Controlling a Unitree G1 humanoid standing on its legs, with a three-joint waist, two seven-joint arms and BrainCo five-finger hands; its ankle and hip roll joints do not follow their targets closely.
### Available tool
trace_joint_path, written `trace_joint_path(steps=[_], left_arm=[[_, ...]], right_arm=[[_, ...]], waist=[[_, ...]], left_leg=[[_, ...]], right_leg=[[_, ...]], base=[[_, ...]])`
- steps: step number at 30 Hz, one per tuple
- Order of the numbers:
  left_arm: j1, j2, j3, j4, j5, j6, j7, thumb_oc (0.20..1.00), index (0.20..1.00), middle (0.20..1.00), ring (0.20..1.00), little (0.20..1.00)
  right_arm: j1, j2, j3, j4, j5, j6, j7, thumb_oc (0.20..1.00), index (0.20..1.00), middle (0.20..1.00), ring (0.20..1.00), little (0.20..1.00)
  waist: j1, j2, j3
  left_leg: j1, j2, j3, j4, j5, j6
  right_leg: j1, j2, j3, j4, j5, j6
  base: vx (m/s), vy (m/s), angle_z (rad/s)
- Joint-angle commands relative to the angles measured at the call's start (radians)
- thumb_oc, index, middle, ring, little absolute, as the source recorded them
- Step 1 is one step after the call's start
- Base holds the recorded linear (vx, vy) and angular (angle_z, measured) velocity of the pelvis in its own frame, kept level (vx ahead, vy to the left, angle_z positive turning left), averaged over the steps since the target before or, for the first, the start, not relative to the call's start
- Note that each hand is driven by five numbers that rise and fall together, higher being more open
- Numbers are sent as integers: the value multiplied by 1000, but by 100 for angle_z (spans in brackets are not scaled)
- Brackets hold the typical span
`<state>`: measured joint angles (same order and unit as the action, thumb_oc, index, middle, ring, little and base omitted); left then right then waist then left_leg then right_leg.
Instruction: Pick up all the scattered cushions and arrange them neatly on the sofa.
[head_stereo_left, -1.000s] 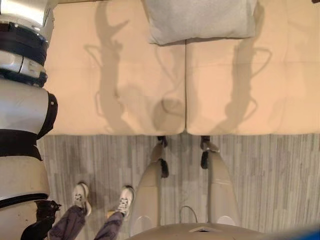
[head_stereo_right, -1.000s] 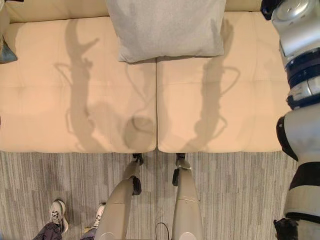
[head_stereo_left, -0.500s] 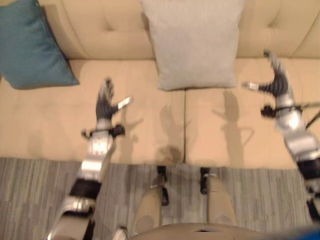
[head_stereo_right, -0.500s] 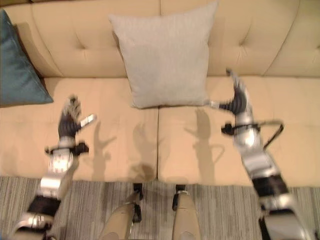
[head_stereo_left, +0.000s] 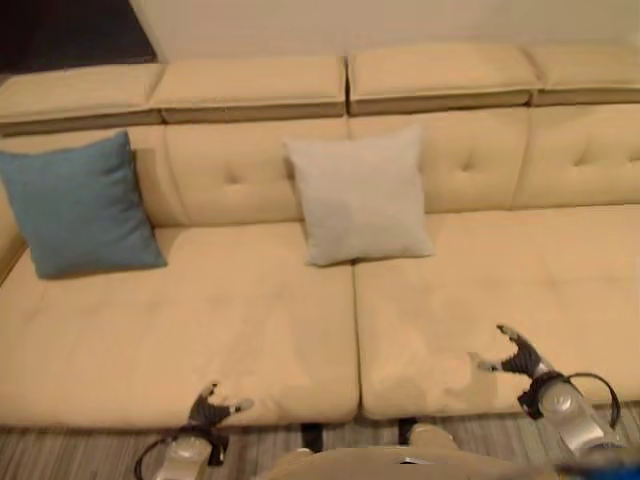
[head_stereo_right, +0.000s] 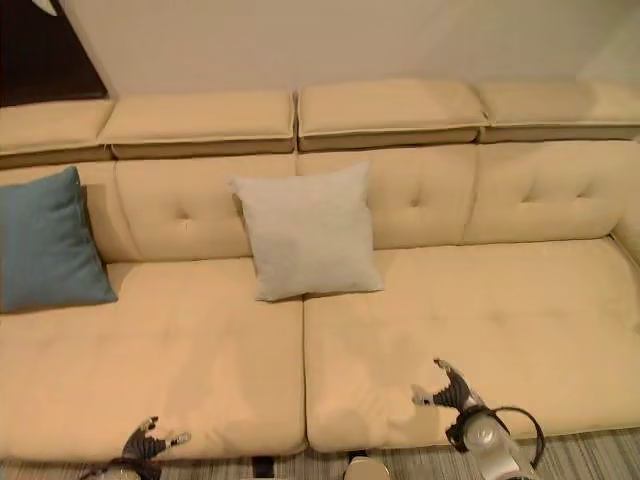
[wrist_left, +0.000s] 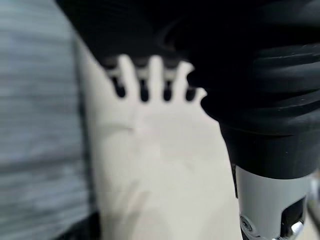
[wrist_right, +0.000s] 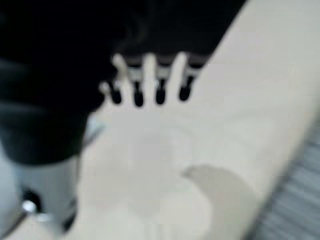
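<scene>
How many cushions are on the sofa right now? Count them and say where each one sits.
2. A blue cushion leans against the backrest at the sofa's left end. A grey cushion leans against the backrest near the middle, above the seam between the seats. Others may lie outside the views.

Two cushions (head_stereo_left: 360, 195) against sofa (head_stereo_left: 250, 330) backrest

blue cushion (head_stereo_right: 45, 245) cut by frame edge (left side) — sofa (head_stereo_right: 480, 300) too

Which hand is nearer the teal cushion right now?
Left. The left hand is over the seat's front edge, below and right of the teal cushion. The right hand is over the other seat, beyond the grey cushion.
</scene>
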<state>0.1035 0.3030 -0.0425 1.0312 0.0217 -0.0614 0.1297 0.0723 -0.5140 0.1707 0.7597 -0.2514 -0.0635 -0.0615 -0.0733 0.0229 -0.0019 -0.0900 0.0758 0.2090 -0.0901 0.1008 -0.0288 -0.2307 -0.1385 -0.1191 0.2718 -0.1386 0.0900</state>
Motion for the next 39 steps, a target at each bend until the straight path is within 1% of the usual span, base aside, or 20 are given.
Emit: trace_joint_path(steps=[1,6,11,15,16,17,18,19,20,21,22,24,25,27,31,33,35,36,37,39], left_arm=[[-35,38,15,29,31,-5,2,1000,1000,1000,1000,1000],[-25,25,6,118,45,11,2,1000,1000,1000,1000,1000],[-23,19,-6,129,38,13,3,1000,1000,1000,1000,1000],[-28,19,-22,126,44,16,1,1000,1000,1000,1000,1000],[-32,19,-28,128,48,20,-1,1000,1000,1000,1000,1000],[-37,15,-30,134,46,21,0,1000,1000,1000,1000,1000],[-38,15,-30,134,46,21,0,1000,1000,1000,1000,1000],[-53,5,-37,145,42,20,-2,1000,1000,1000,1000,1000],[-54,5,-37,145,42,20,-2,1000,1000,1000,1000,1000],[-69,-3,-38,141,25,19,-4,1000,1000,1000,1000,1000],[-74,-7,-44,136,10,13,-1,1000,1000,1000,1000,1000],[-86,-7,-58,137,5,11,0,1000,1000,1000,1000,1000],[-87,-7,-58,138,5,10,0,1000,1000,1000,1000,1000],[-99,3,-61,142,6,9,1,1000,1000,1000,1000,1000],[-118,34,-47,150,16,11,18,1000,1000,1000,1000,1000],[-123,44,-44,151,18,13,19,1000,1000,1000,1000,1000],[-120,48,-42,161,22,19,15,1000,1000,1000,1000,1000],[-110,46,-36,169,13,24,13,1000,1000,1000,1000,1000],[-110,47,-36,169,13,24,13,1000,1000,1000,1000,1000],[-92,43,-22,181,6,28,9,1000,1000,1000,1000,1000]], right_arm=[[-37,40,5,42,13,-13,-21,1000,1000,1000,1000,1000],[-12,81,-13,194,46,11,-26,1000,1000,1000,1000,1000],[-5,90,-22,227,73,14,-30,1000,1000,1000,1000,1000],[3,90,-20,272,80,15,-40,1000,1000,1000,1000,1000],[-6,85,-14,282,77,18,-42,1000,1000,1000,1000,1000],[-17,82,-5,300,73,21,-45,1000,1000,1000,1000,1000],[-18,82,-5,300,73,21,-45,1000,1000,1000,1000,1000],[-29,81,-4,323,76,24,-51,1000,1000,1000,1000,1000],[-30,81,-4,323,76,24,-51,1000,1000,1000,1000,1000],[-43,76,-15,326,86,32,-54,1000,1000,1000,1000,1000],[-52,77,-15,342,88,39,-53,1000,1000,1000,1000,1000],[-62,79,-14,376,84,46,-56,1000,1000,1000,1000,1000],[-62,79,-14,376,84,46,-56,1000,1000,1000,1000,1000],[-69,94,-12,388,72,58,-49,1000,1000,1000,1000,1000],[-100,128,12,421,40,84,-53,1000,1000,1000,1000,1000],[-118,131,24,426,37,88,-55,1000,1000,1000,1000,1000],[-122,135,32,432,38,86,-58,1000,1000,1000,1000,1000],[-131,138,39,437,39,84,-58,1000,1000,1000,1000,1000],[-131,138,39,437,39,84,-58,1000,1000,1000,1000,1000],[-135,141,38,434,43,79,-60,1000,1000,1000,1000,1000]], waist=[[-9,-64,16],[-22,-61,16],[-32,-60,35],[-41,-68,49],[-38,-76,59],[-31,-86,74],[-32,-86,72],[-29,-105,85],[-31,-106,83],[-42,-112,83],[-49,-108,77],[-59,-102,76],[-58,-102,77],[-64,-108,79],[-44,-125,109],[-25,-116,129],[-4,-105,131],[20,-90,122],[20,-91,121],[47,-82,96]], left_leg=[[84,41,47,29,-62,-81],[118,61,48,22,-60,-84],[104,87,36,36,-42,-97],[39,121,37,114,-23,-115],[21,117,19,169,-46,-111],[12,102,-14,222,-80,-106],[8,101,-15,222,-78,-105],[2,51,-72,326,-153,-92],[-2,50,-73,325,-150,-91],[12,21,-102,387,-189,-84],[46,-18,-161,361,-210,-74],[83,-34,-167,285,-246,-58],[85,-34,-165,283,-245,-58],[113,-55,-153,212,-265,-35],[115,-84,-115,167,-241,-8],[102,-81,-104,150,-213,8],[90,-79,-89,133,-189,21],[86,-66,-67,110,-167,32],[84,-67,-67,109,-165,32],[79,-56,-29,78,-135,35]], right_leg=[[176,-34,-28,-299,175,86],[196,-18,-19,-258,134,73],[200,9,3,-245,107,49],[212,36,4,-283,100,30],[209,36,11,-289,109,27],[205,30,17,-289,120,25],[202,30,16,-289,121,25],[181,15,24,-286,152,25],[178,14,23,-287,153,25],[142,10,43,-281,179,30],[112,18,71,-269,198,32],[85,11,81,-257,211,48],[85,11,82,-257,211,48],[43,-7,100,-258,260,74],[-28,-43,69,-279,353,133],[-30,-41,33,-246,305,125],[-6,-44,1,-163,258,98],[29,-49,-36,-68,203,73],[27,-49,-36,-69,204,73],[109,-41,-69,-19,139,61]], base=[[-16,-31,-6],[-21,-63,-1],[-96,-118,1],[-151,-93,18],[-217,-47,26],[-166,-21,15],[-240,10,-2],[-165,20,-5],[-282,106,-1],[-199,222,2],[-193,221,-3],[-122,219,-40],[-143,233,-40],[-178,211,-12],[-268,190,-70],[-345,154,-94],[-357,141,-72],[-247,91,-74],[-223,76,-83],[-168,37,-73]])
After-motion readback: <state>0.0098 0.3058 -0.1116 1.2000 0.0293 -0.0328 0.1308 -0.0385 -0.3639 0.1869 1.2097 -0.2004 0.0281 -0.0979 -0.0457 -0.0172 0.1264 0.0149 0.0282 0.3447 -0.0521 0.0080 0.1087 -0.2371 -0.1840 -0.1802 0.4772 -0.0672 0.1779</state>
